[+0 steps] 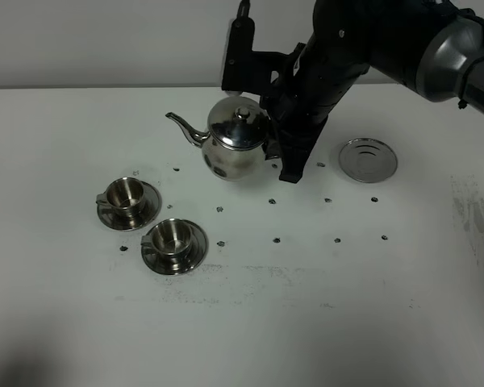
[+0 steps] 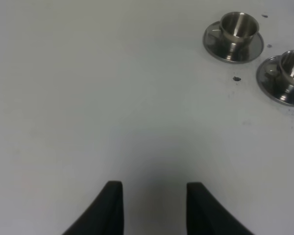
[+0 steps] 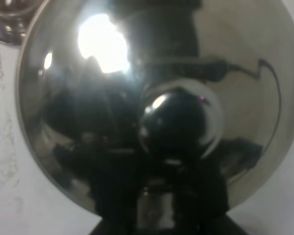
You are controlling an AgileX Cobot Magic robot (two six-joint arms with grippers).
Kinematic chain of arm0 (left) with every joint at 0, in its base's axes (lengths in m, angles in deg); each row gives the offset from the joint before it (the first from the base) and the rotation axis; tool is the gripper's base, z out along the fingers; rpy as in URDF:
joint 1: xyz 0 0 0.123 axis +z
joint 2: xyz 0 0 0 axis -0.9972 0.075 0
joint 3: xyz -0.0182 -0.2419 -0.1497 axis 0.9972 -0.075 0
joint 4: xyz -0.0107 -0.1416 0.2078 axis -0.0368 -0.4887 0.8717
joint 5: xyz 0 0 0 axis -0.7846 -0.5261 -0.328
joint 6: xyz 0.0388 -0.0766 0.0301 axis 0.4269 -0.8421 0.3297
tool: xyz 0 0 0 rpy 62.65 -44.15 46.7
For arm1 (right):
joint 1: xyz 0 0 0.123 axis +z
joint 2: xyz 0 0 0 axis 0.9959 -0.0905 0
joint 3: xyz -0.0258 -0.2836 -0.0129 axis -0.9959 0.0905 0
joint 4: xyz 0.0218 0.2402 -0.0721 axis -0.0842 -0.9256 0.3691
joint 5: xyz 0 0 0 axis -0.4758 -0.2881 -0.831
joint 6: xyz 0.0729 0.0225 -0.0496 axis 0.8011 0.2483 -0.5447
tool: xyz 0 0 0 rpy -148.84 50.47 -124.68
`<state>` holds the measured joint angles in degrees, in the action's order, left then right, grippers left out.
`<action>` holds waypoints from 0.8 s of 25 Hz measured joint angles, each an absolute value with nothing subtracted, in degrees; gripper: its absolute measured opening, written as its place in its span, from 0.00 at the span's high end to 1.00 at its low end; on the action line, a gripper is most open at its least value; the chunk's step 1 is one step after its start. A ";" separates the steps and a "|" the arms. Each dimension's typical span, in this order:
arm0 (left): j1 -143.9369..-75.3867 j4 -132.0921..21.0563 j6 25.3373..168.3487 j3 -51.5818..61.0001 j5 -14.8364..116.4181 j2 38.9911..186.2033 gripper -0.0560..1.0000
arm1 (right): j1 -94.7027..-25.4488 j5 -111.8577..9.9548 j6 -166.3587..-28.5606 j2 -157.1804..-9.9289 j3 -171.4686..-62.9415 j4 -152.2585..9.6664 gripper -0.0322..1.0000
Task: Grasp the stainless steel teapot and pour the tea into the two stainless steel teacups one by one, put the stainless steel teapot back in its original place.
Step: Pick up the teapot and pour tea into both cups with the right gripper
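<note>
Right tool [image 1: 272, 150] clenched on the handle side of the stainless steel teapot [image 1: 230, 145]. Pot upright near the middle of the counter [image 1: 347, 290], spout toward the cups, well apart from the ringed steel disc [image 1: 369, 160]. Cannot tell if its base touches. Far teacup [image 1: 127, 193] and near teacup [image 1: 173, 236] sit on saucers, side by side. Left tool [image 2: 154, 186] released, fingers apart, nothing between.

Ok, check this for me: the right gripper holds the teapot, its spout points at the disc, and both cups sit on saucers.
One thing is wrong: the spout points away from the disc, toward the side with the cups, as the exterior high view shows. The right gripper does hold the teapot, and both cups sit on saucers.
</note>
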<state>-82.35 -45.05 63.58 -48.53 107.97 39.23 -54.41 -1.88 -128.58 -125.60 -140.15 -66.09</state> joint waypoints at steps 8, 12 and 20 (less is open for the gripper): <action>-82.35 -45.05 63.58 -48.53 107.97 39.23 0.60 | -54.00 -3.25 -129.92 -127.89 -143.54 -66.04 0.80; -82.35 -45.05 63.58 -48.53 107.97 39.23 0.60 | -53.87 1.22 -129.92 -132.82 -151.04 -65.33 0.80; -82.35 -45.05 63.58 -48.53 107.97 39.23 0.60 | -51.41 4.10 -129.92 -141.89 -163.29 -61.78 0.80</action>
<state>-82.35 -45.05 63.58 -48.53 107.97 39.23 -51.41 4.10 -129.92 -141.89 -163.29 -61.78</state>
